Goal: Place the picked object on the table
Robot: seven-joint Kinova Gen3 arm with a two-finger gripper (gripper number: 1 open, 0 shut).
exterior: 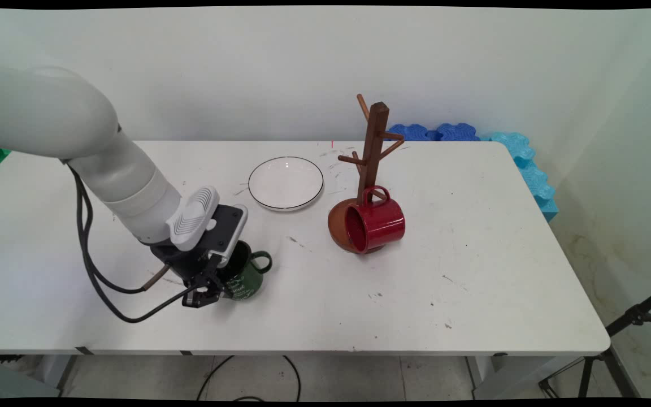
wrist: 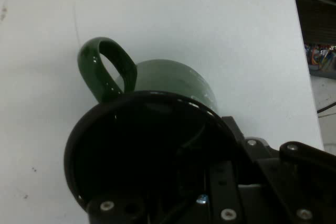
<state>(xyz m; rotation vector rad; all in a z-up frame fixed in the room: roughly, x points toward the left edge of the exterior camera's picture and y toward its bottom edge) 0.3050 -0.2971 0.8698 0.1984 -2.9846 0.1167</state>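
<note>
At the left of the desk (exterior: 472,271), the hand (exterior: 208,289) is down at a green mug (exterior: 246,277) that stands upright near the front edge, its handle pointing right. One finger seems to reach inside the dark rim, yet whether it grips cannot be told. Further right lies a white plate (exterior: 285,182), bare. Beyond it, a red mug (exterior: 375,225) hangs sideways by its handle on a wooden mug tree (exterior: 372,150), showing nothing inside.

A robotics lab, by the look: a scuffed white table (exterior: 472,271) against a bare wall, blue foam mats (exterior: 523,164) stacked past its far right corner, a tripod (exterior: 613,350) nearby.
</note>
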